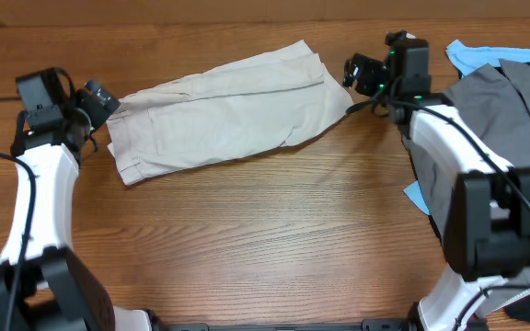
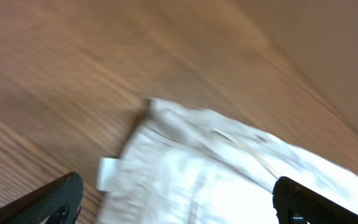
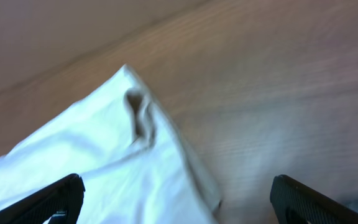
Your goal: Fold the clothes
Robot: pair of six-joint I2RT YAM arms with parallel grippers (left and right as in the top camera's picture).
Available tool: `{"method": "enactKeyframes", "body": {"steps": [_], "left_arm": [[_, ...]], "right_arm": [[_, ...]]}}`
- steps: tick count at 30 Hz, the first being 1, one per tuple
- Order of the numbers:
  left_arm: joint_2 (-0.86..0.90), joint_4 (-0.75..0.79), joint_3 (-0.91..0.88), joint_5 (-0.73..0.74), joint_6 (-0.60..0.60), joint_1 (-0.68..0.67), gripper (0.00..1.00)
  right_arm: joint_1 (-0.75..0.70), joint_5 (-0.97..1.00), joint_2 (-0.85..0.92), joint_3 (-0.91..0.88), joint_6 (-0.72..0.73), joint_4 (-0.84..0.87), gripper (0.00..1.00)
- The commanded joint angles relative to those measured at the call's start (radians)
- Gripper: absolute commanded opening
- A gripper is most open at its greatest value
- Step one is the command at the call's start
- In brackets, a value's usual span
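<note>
The pale beige shorts lie folded lengthwise on the wooden table, waistband end at the left, leg ends at the upper right. My left gripper is open, just left of the waistband end; its view shows the waistband corner and a small white label between the fingers. My right gripper is open, just right of the leg end; its view shows the hem corner between the fingers. Neither holds cloth.
A pile of grey garments with a light blue piece lies at the right edge, under and beside the right arm. Bare wooden table lies in front of the shorts.
</note>
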Motion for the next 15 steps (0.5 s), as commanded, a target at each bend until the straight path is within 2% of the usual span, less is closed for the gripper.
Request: {"method": "enactKeyframes", "body": {"steps": [1,8,15], "left_arm": [[-0.008,-0.042,0.009,0.018,0.079,-0.070,1.00],[0.102,-0.132,0.005,0.016,0.082,-0.187,1.00],[0.228,-0.159,0.005,0.019,0.082,-0.213,1.00]], "right_arm": [[0.012,-0.151,-0.023,0.008,0.004,-0.077,1.00],[0.056,-0.225,0.091,0.004,0.035,-0.204,1.00],[0.082,-0.277,0.200,0.004,0.053,-0.115,1.00]]}}
